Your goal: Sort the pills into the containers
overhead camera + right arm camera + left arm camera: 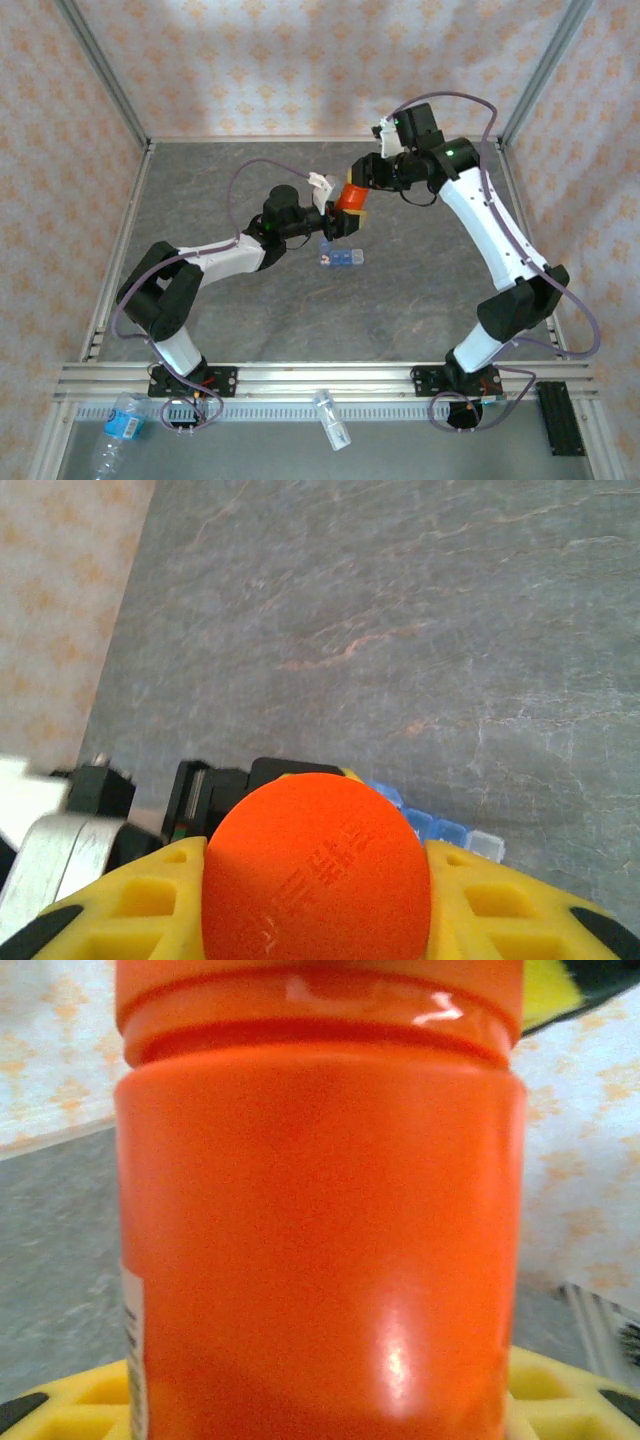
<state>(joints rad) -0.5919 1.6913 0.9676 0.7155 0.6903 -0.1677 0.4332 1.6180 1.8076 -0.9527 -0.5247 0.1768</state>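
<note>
An orange vial [350, 197] hangs above the grey table [420, 290], held between both grippers. My left gripper [337, 222] is shut on its body from the lower left; up close the vial [320, 1220] stands upright over yellow fingers [70, 1405]. My right gripper [362, 185] is shut on the vial's cap [318, 870] from the upper right, with a yellow finger [490, 910] on each side. The blue pill-organizer strip [341, 257] lies flat on the table just below the vial, and it peeks out behind the cap [432, 824]. Loose pills are too small to make out.
A clear water bottle [116, 428] lies beyond the front rail at bottom left. A small clear container [331, 419] rests on the rail between the arm bases. Aluminium frame posts and patterned walls enclose the table.
</note>
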